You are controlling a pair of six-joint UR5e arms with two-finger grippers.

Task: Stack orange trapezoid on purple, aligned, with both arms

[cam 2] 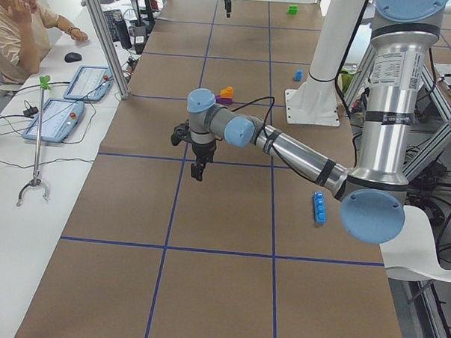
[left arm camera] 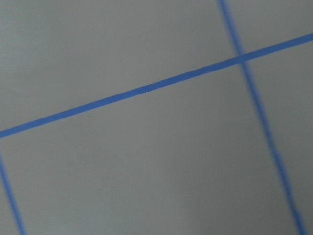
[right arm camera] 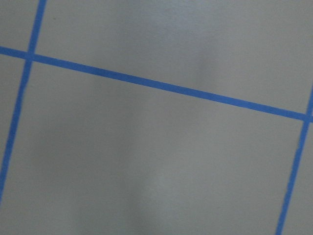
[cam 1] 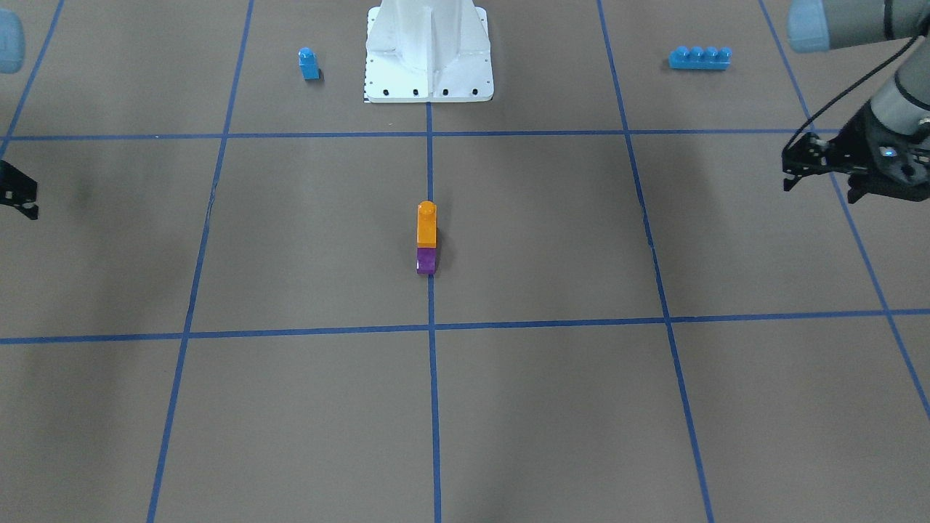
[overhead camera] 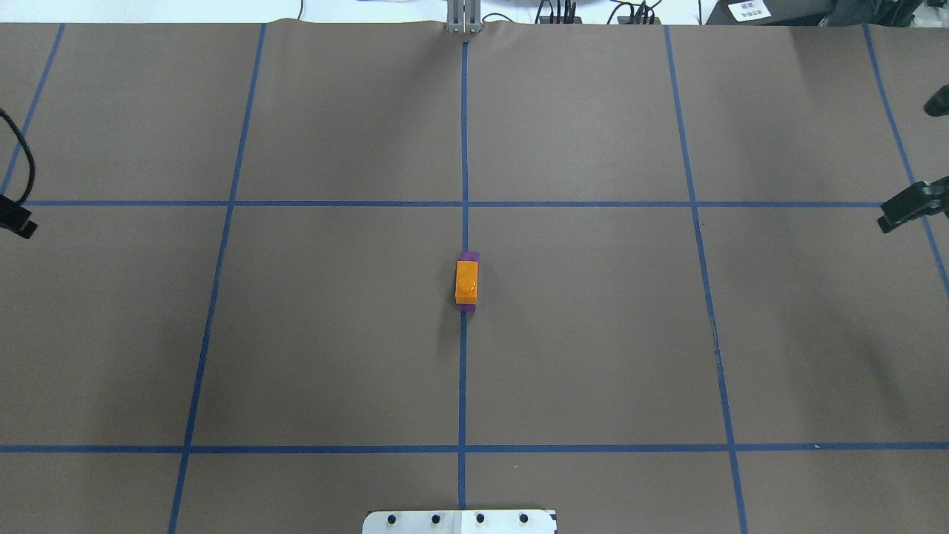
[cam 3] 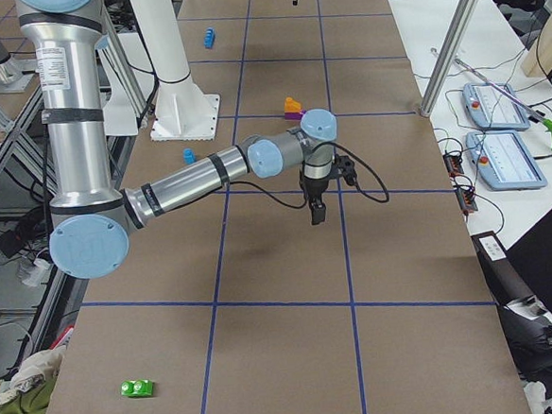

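The orange trapezoid (cam 1: 426, 224) sits on top of the purple brick (cam 1: 426, 261) at the table's middle, on the centre blue line, with its stud up. From overhead the orange brick (overhead camera: 466, 281) covers the purple one (overhead camera: 468, 256) except for thin strips at both ends. Both grippers are far from the stack and empty. My left gripper (cam 1: 821, 190) hovers at the table's end with its fingers apart, and only its edge shows overhead (overhead camera: 15, 219). My right gripper (cam 1: 18, 192) is cut off at the opposite edge (overhead camera: 908, 208), but it is open.
A small blue one-stud brick (cam 1: 309, 63) and a long blue four-stud brick (cam 1: 700, 57) lie either side of the white robot base (cam 1: 429, 65). A green brick (cam 3: 137, 388) lies at the right end. An operator (cam 2: 22, 25) sits beside the table.
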